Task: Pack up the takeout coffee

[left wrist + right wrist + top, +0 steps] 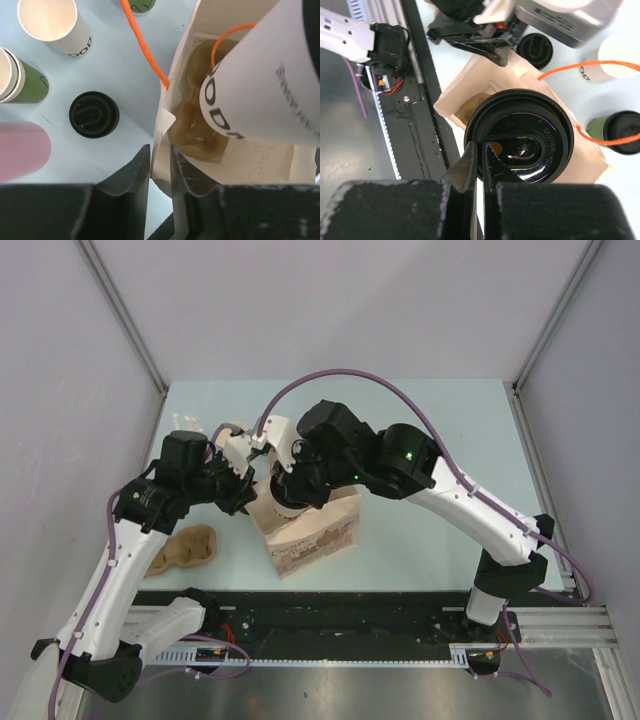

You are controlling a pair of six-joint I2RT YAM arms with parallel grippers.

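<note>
Legible lettering
Black lid (520, 125) reads "CAUTION HOT"; tilted white cup (260, 85) and open white cup (50, 22) show "OOD".

The lid (520, 145) is glossy black plastic with bright reflections. The white cup (260, 85) is smooth matt paper. Inside the creased, matt paper bag (455, 92), the cup tray (192, 132) is rough brown pulp.

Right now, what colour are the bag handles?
Orange. The cord handles of the beige paper bag show best in the left wrist view.
</note>
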